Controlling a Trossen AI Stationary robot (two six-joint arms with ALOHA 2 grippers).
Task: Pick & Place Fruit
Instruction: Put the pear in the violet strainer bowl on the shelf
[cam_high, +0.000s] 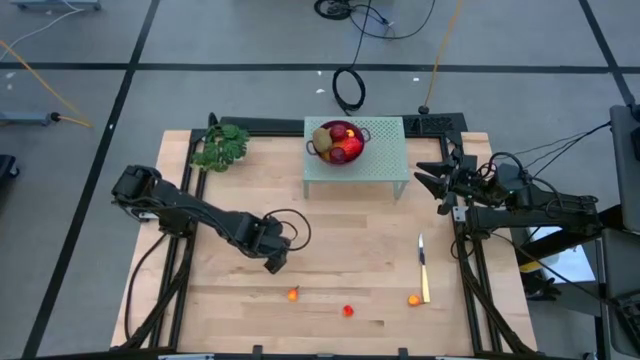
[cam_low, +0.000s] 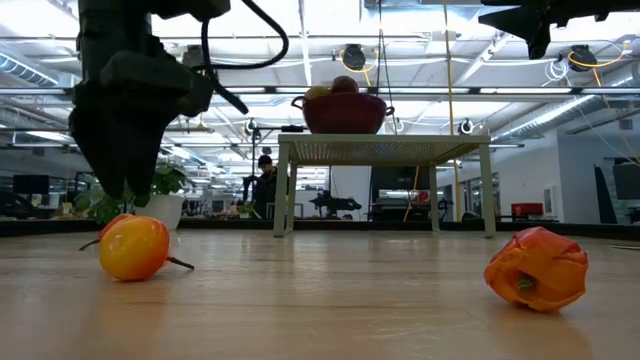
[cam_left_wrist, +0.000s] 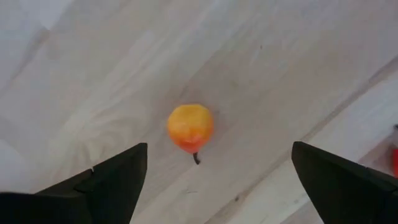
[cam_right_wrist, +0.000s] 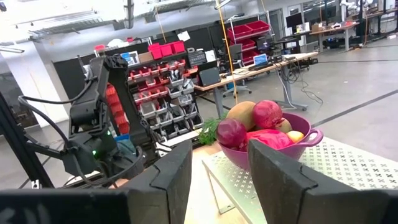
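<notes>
My left gripper (cam_high: 277, 263) hangs low over the worktop (cam_high: 340, 250), jaws spread wide and holding nothing, just above a small orange fruit (cam_left_wrist: 190, 127) lying on the wood. My right gripper (cam_high: 432, 178) waits raised beside the little mesh stand (cam_high: 385, 160), jaws partly apart, empty. On the stand, the purple bowl (cam_right_wrist: 305, 144) holds a kiwi and red pieces. Only the low view shows me a wrinkled orange-red fruit (cam_low: 536, 269) up close.

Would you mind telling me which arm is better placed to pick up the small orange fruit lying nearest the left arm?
Left. The left gripper hangs open just above the small orange fruit; the right gripper waits beside the raised stand.
</notes>
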